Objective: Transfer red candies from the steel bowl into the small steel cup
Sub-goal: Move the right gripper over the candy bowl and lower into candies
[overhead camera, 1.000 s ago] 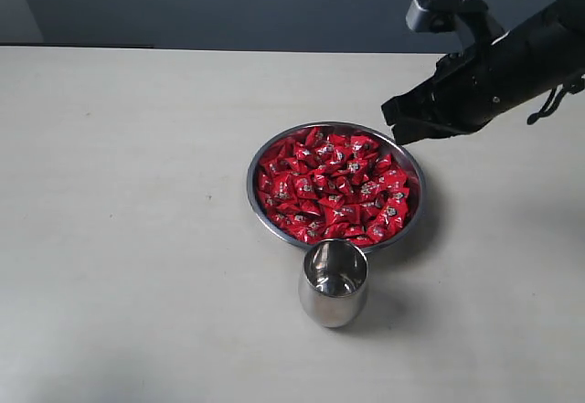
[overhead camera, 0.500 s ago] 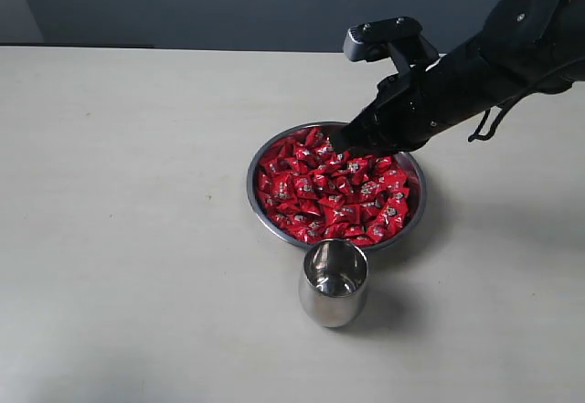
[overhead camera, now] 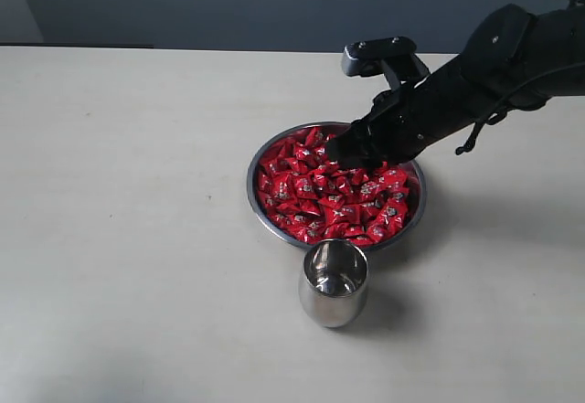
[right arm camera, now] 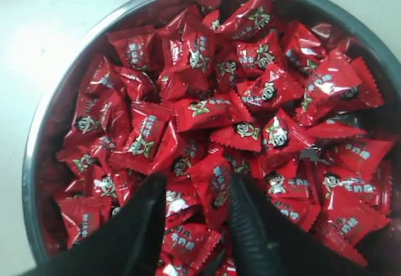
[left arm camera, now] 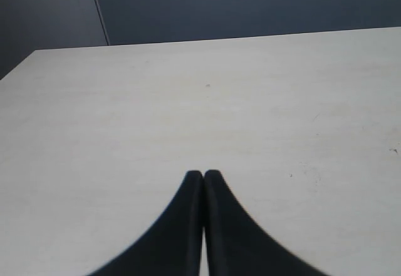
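The bowl [overhead camera: 250,184] is wide, round and shiny, and it sits flat on the table [overhead camera: 137,193]. It is full of small red candies [overhead camera: 320,197] in shiny wrappers, all heaped together. The little shiny cup [overhead camera: 334,286] stands upright just beside the bowl, on the near side, with its mouth facing up.
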Robot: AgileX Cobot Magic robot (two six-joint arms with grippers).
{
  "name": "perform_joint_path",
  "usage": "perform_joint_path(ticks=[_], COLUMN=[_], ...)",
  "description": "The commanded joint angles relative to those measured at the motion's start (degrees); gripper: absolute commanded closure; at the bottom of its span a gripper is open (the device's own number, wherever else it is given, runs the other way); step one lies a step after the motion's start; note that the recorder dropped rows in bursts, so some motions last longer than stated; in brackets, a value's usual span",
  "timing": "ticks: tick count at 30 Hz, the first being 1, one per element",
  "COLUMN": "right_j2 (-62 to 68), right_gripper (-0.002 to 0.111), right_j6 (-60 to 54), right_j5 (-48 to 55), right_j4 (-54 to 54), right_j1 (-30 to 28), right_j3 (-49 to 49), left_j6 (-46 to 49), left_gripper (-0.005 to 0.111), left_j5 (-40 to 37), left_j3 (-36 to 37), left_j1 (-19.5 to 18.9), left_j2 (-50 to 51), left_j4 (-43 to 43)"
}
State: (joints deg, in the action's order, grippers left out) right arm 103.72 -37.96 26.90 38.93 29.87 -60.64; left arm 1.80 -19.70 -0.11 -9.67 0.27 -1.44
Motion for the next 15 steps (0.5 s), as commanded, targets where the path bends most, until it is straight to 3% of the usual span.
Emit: perform_joint_path(ticks=[1,8,15], right_j2=[1.9,4.7,6.9], right_gripper=[0.073,0.072,0.064], right_j6=[0.7,1.3,2.2], right_j5=[-1.1,1.2,1.8], right_j4=[1.0,1.7,1.3], right_j1=[-0.1,-0.1,-0.1], right_j3=[-0.4,-3.6,-5.4], left_j6=[-0.1,-0.1,-0.1], left_gripper=[0.106,0.106,0.106], left_j5=[0.6,0.6,0.6], left_j3=[0.1,0.1,0.1], left_j1=[-0.1,-0.1,-0.1], left_j2=[-0.3,-0.3,-0.3], left_j4=[-0.1,-0.1,-0.1])
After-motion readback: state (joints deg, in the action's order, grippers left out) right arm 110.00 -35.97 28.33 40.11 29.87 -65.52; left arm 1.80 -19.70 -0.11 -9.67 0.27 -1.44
